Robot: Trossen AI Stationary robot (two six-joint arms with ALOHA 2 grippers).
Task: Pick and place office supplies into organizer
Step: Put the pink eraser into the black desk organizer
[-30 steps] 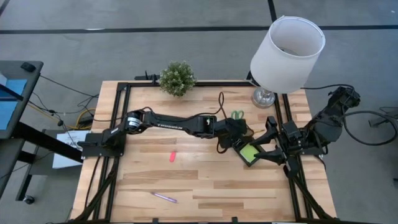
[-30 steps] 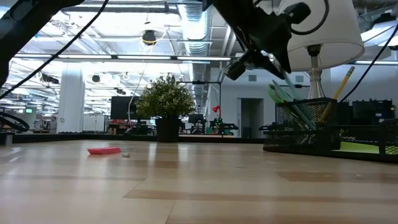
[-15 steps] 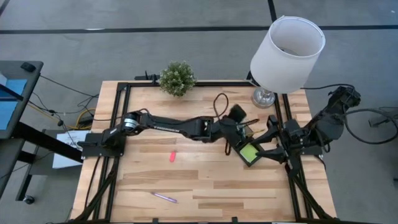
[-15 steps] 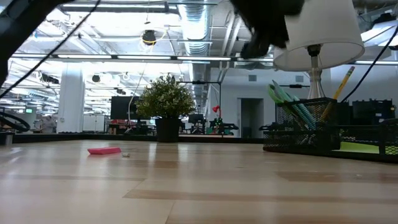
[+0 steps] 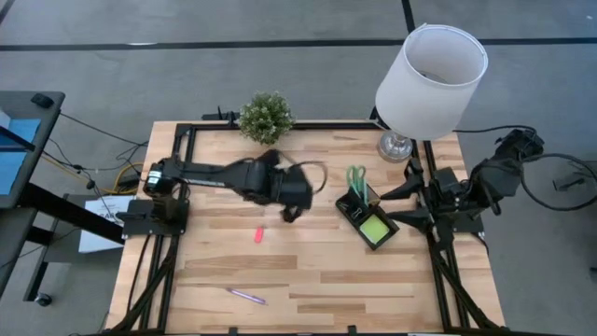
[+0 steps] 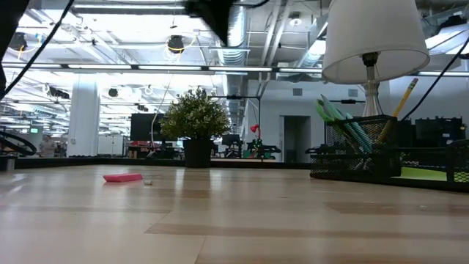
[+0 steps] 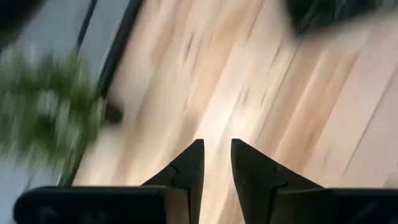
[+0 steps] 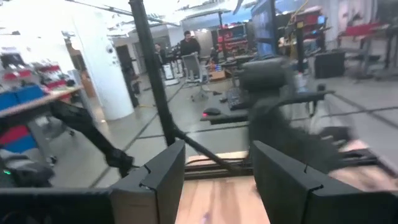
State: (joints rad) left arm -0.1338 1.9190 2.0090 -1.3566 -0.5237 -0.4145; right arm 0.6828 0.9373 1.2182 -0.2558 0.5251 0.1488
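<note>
The black mesh organizer (image 5: pixel 353 209) stands on the table's right half. The lime-green sticky-note pad (image 5: pixel 375 227) lies in its near compartment. The green-handled scissors (image 5: pixel 356 176) stand in its far end. In the low view, the organizer (image 6: pixel 352 152) has the scissors (image 6: pixel 333 116) and a pencil (image 6: pixel 407 91) sticking up from it. The pink eraser (image 5: pixel 258 234) and the purple pen (image 5: pixel 245 296) lie flat on the table. My left gripper (image 5: pixel 291 196) hangs over the table's middle, narrowly open and empty (image 7: pixel 216 155). My right gripper (image 8: pixel 214 163) is open and empty at the right edge.
A potted plant (image 5: pixel 266 117) stands at the far edge, and a lamp (image 5: pixel 429 73) rises over the far right corner. A small speck (image 6: pixel 149 182) lies beside the eraser (image 6: pixel 122 177). Bare wood stretches between the eraser and the organizer.
My left gripper has drawn back fast from above the organizer toward the table's left, and the arm has folded in. It has moved up toward the top of the low view. My right gripper has moved a little toward the far edge. The organizer has stayed put.
</note>
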